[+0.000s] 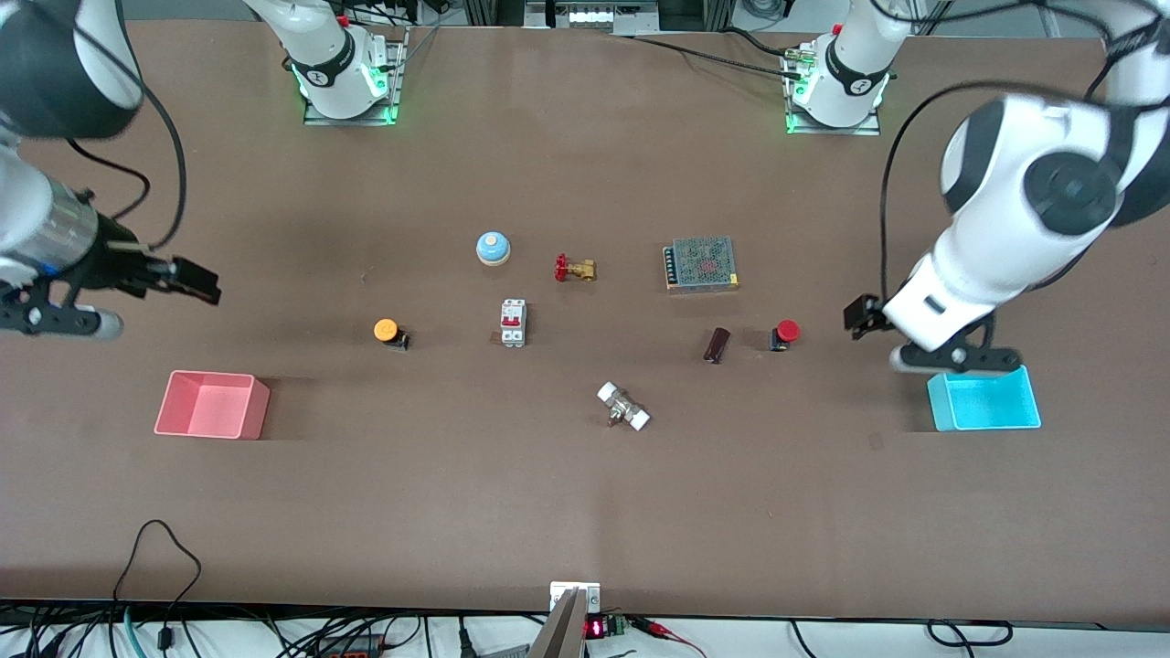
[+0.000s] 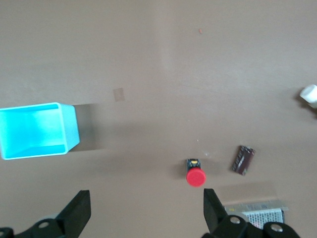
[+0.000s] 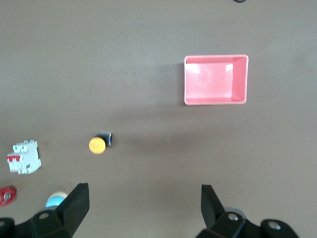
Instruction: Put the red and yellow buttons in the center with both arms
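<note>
The red button (image 1: 784, 334) stands on the brown table toward the left arm's end; it also shows in the left wrist view (image 2: 195, 174). The yellow button (image 1: 389, 332) stands toward the right arm's end and shows in the right wrist view (image 3: 99, 144). My left gripper (image 1: 958, 360) hangs open and empty (image 2: 146, 198) over the table between the red button and the cyan bin (image 1: 983, 400). My right gripper (image 1: 55, 320) hangs open and empty (image 3: 143, 193) over bare table beside the pink bin (image 1: 212, 404). The table's center (image 1: 612, 338) is bare brown surface.
Around the center lie a pale blue bell (image 1: 493, 247), a brass valve with a red handle (image 1: 574, 269), a white circuit breaker (image 1: 513, 323), a mesh-topped power supply (image 1: 701, 263), a dark brown block (image 1: 717, 344) and a white-capped metal fitting (image 1: 623, 407).
</note>
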